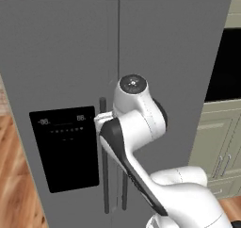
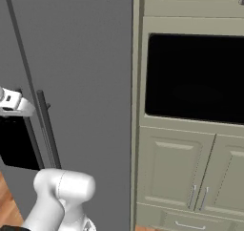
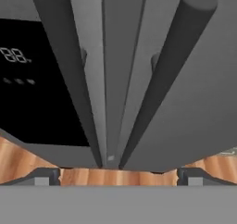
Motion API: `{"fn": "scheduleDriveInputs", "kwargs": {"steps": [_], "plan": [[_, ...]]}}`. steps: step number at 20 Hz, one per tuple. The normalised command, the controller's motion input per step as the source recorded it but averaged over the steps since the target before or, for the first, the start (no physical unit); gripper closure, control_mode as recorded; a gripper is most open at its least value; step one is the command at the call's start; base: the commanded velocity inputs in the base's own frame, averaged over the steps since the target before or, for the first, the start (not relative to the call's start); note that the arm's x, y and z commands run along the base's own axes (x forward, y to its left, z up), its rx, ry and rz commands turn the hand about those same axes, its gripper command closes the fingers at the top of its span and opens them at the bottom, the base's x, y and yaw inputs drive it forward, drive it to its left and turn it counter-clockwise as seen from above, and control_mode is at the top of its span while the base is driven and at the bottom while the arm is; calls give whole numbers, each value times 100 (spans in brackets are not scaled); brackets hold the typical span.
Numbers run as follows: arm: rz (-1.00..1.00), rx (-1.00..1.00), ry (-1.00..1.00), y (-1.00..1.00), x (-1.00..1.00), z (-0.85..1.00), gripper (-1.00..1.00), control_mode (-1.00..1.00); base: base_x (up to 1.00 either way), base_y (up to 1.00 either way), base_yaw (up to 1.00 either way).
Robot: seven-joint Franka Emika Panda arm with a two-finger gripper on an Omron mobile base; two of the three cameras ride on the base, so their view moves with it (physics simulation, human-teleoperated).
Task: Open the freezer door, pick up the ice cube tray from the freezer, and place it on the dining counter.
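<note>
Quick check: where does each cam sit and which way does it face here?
Left base view: behind the arm's left, facing the closed matte-grey freezer door with black dispenser panel; white arm fills the lower right.
Right base view: behind the arm's right, facing the wider plain grey door and cream oven cabinet; arm at lower left.
Hand view: on the hand, looking along the open gripper at both dark bar handles.
Shared: the handles and door seam.

A: What stands beside the fridge?
B: A cream cabinet column [image 2: 190,15] with a black built-in oven [image 2: 195,77] and two panelled doors [image 2: 190,173] with thin bar handles below.
A: And the floor?
B: Warm wood planks [image 1: 12,175].
</note>
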Motion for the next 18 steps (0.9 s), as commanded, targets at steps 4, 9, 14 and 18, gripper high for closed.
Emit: {"fn": "scheduleDriveInputs", "kwargs": {"steps": [4, 9, 14, 18], "plan": [[0, 3, 0, 59, 9, -10, -100, -100, 0, 0, 0], [0, 1, -3, 23, 29, -11, -100, -100, 0, 0, 0], [4, 2, -11, 0, 42, -22, -100, -100, 0, 0, 0], [4, 1, -6, 5, 29, -28, -100, -100, 0, 0, 0]]}}
